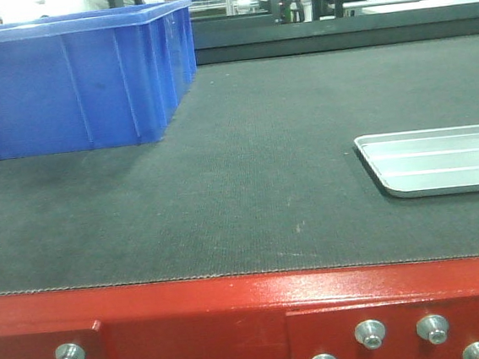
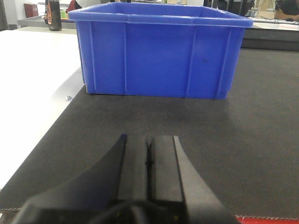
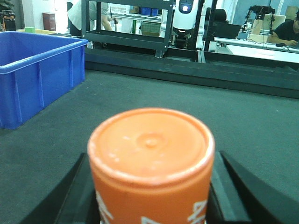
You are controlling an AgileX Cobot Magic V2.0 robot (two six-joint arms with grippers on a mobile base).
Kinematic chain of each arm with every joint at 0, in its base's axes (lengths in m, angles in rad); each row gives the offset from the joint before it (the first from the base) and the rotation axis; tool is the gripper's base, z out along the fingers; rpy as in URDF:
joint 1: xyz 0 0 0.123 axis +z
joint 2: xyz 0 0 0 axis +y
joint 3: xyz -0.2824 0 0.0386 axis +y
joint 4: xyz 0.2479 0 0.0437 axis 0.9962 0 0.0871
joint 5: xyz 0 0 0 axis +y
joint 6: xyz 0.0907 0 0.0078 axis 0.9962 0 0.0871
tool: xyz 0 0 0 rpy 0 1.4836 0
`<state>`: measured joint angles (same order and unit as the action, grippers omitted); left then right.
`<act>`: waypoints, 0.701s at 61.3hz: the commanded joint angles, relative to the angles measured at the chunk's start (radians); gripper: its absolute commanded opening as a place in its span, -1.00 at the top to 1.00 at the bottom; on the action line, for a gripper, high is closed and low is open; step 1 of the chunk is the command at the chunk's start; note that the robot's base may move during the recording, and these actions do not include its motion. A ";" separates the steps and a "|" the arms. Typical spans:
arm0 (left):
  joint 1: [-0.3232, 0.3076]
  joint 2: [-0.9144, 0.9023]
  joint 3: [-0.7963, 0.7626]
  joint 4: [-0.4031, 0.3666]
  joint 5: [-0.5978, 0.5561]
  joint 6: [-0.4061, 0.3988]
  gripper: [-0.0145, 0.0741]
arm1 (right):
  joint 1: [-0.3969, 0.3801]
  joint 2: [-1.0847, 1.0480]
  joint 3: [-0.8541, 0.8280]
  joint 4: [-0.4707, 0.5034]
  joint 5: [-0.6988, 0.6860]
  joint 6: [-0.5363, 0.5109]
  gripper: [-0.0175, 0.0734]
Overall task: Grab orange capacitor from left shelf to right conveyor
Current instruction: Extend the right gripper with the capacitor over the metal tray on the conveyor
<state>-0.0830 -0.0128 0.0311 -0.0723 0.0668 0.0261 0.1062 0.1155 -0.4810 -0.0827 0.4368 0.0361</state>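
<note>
The orange capacitor (image 3: 150, 161), a round orange cylinder with white markings, fills the lower middle of the right wrist view. My right gripper (image 3: 152, 186) is shut on it, with a black finger (image 3: 70, 191) on each side. It is held above the dark conveyor belt (image 3: 243, 126). My left gripper (image 2: 148, 149) is shut and empty, low over the belt in front of the blue bin (image 2: 159, 49). Neither gripper shows in the front view.
The blue bin (image 1: 69, 81) stands at the belt's back left. A silver metal tray (image 1: 441, 160) lies at the right edge. A red frame with bolts (image 1: 254, 327) runs along the front. A black shelf unit (image 3: 126, 23) and people are behind.
</note>
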 commanded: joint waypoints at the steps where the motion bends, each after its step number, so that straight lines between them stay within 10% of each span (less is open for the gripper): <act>1: 0.002 -0.011 -0.003 -0.002 -0.091 -0.002 0.96 | -0.005 0.018 -0.030 -0.010 -0.089 -0.002 0.35; 43: 0.002 -0.011 -0.003 -0.002 -0.091 -0.002 0.96 | -0.005 0.060 -0.030 -0.009 -0.121 -0.002 0.39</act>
<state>-0.0830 -0.0128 0.0311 -0.0723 0.0668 0.0261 0.1062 0.1235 -0.4810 -0.0827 0.4327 0.0361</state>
